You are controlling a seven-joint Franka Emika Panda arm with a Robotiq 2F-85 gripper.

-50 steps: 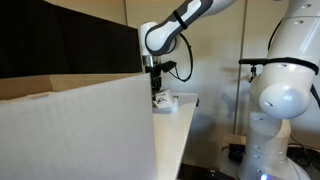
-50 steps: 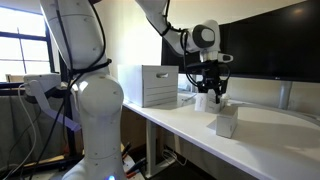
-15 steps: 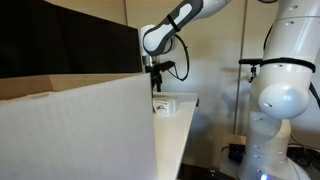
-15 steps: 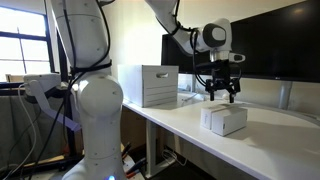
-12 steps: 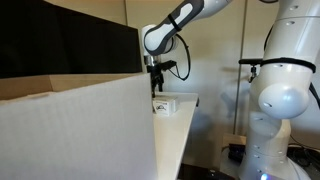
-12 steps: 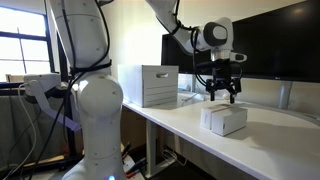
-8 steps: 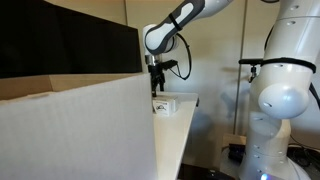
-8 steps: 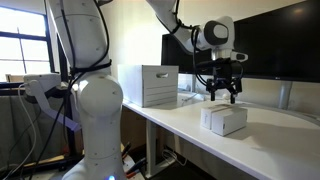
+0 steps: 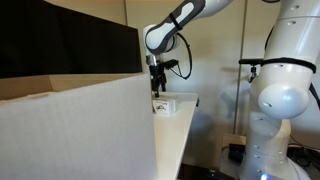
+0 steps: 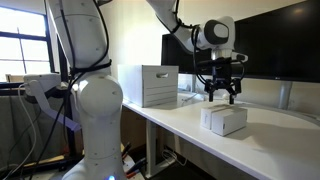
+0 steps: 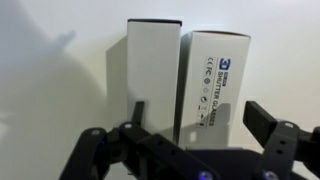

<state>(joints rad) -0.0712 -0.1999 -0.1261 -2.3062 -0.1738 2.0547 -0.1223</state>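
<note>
A small white box (image 10: 224, 120) with a printed label lies on its side on the white table (image 10: 180, 125). In the wrist view a second box shows a plain white face next to the labelled one. My gripper (image 10: 221, 97) hangs just above it, pointing down, open and holding nothing. Its dark fingertips (image 11: 265, 122) stand wide apart, and the labelled face lies below the gap between them. In an exterior view the gripper (image 9: 156, 88) hovers over the box (image 9: 163, 104) near the table's far end.
A large pale box (image 9: 70, 130) fills the foreground in an exterior view, with a black monitor (image 9: 70, 45) behind it. A white storage box (image 10: 150, 85) and a monitor (image 10: 270, 45) stand on the table. The white base of my own arm (image 10: 90, 100) stands beside the table edge.
About three seconds ago the box was held tilted between the fingers; now it lies on its side, free. Over the last second the gripper has barely moved.
</note>
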